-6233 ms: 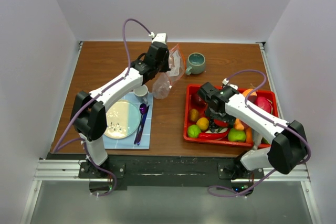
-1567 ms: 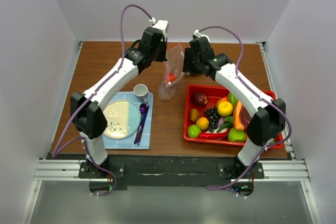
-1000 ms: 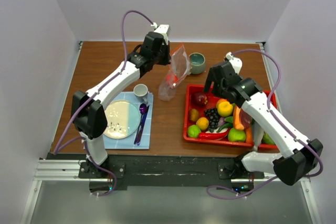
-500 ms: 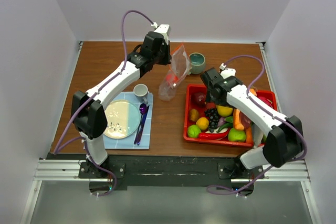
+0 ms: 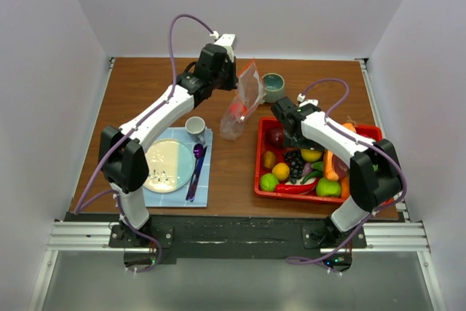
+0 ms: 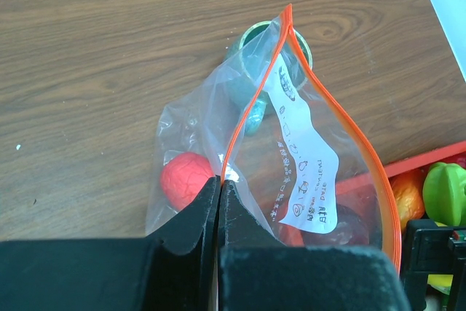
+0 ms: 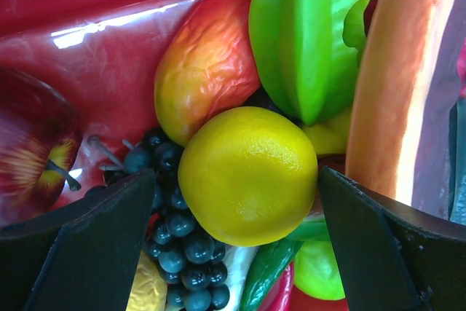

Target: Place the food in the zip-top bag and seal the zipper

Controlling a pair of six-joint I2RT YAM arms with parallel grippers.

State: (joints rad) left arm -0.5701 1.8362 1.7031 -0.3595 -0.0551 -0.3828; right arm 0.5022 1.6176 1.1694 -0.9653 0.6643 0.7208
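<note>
My left gripper is shut on the orange-red zipper strip of the clear zip-top bag, holding its mouth open above the table. A red round fruit lies inside the bag. My right gripper is open low over the red tray, its fingers on either side of a yellow round fruit; whether they touch it I cannot tell. Dark grapes, a green star fruit, an orange-red fruit and a red apple lie around it.
A teal cup stands behind the bag. A small white cup, a pale plate and a purple spoon sit on a blue mat at front left. White walls close in three sides.
My right arm left the bag's mouth, where a red fruit dropped in, swung back to the tray and came down around the yellow fruit. The left arm held the bag and shifted it a little.
</note>
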